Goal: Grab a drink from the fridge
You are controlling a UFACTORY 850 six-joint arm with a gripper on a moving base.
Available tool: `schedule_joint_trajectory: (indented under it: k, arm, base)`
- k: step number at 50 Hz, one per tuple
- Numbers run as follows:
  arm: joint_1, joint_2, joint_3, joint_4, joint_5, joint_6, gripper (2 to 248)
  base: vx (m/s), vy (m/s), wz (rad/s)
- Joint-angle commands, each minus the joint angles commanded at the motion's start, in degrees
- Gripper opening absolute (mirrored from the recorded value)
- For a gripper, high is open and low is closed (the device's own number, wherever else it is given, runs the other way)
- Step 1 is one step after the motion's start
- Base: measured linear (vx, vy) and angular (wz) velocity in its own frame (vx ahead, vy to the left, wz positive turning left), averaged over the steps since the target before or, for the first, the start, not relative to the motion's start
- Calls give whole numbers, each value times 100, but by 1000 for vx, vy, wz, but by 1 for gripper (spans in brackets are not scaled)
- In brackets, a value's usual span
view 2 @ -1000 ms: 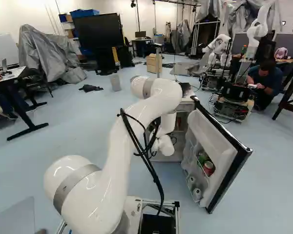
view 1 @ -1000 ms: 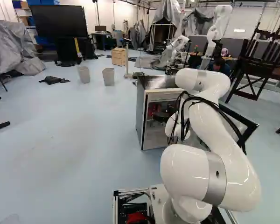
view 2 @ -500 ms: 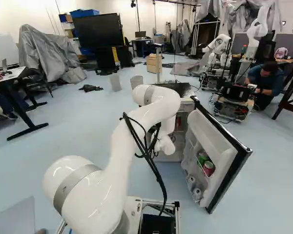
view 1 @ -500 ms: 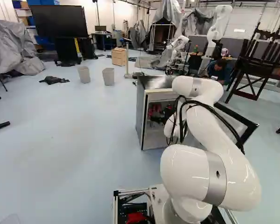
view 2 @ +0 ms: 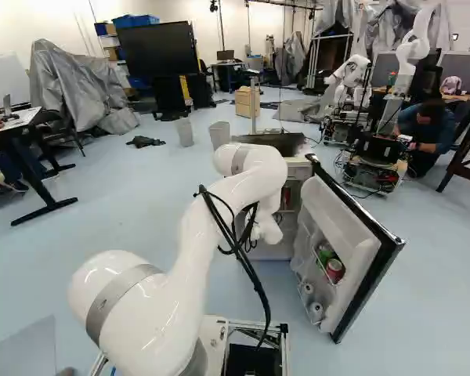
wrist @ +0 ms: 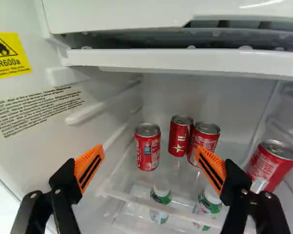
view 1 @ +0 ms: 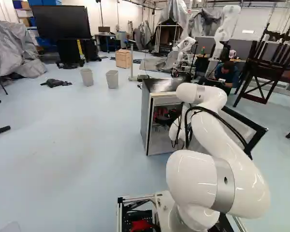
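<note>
Reaching into the fridge (view 1: 145,113), my end effector (view 1: 169,117) points toward the drinks, its orange-padded fingers (wrist: 90,168) spread wide. From the wrist, I see a red can (wrist: 147,152) ahead of me, in line with the gap between the fingertips. Two more red cans, one darker-fronted with a star (wrist: 179,138) and one close beside it (wrist: 205,138), are also ahead, nearer the line of the finger farther from the yellow label (wrist: 10,56) on the inner wall (wrist: 49,139). A fourth red can (wrist: 269,166) lies out beyond that same finger, well apart from the others. Lower down, seen through the clear shelf, are what look like two white-capped bottles (wrist: 161,195), though the view there is poor. Outside, beside my end effector, the fridge door (view 2: 346,223) hangs open, with a red can (view 2: 334,271) in its rack.
</note>
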Motion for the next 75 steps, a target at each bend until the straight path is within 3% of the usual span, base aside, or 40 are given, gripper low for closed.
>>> schedule_joint_trajectory:
  k: [33, 75]
  arm:
    - [131, -365, -718, 0, -16, 0, 247]
    - [257, -459, -898, 0, -211, 0, 241]
  base:
    - [0, 0, 0]
    - [0, 0, 0]
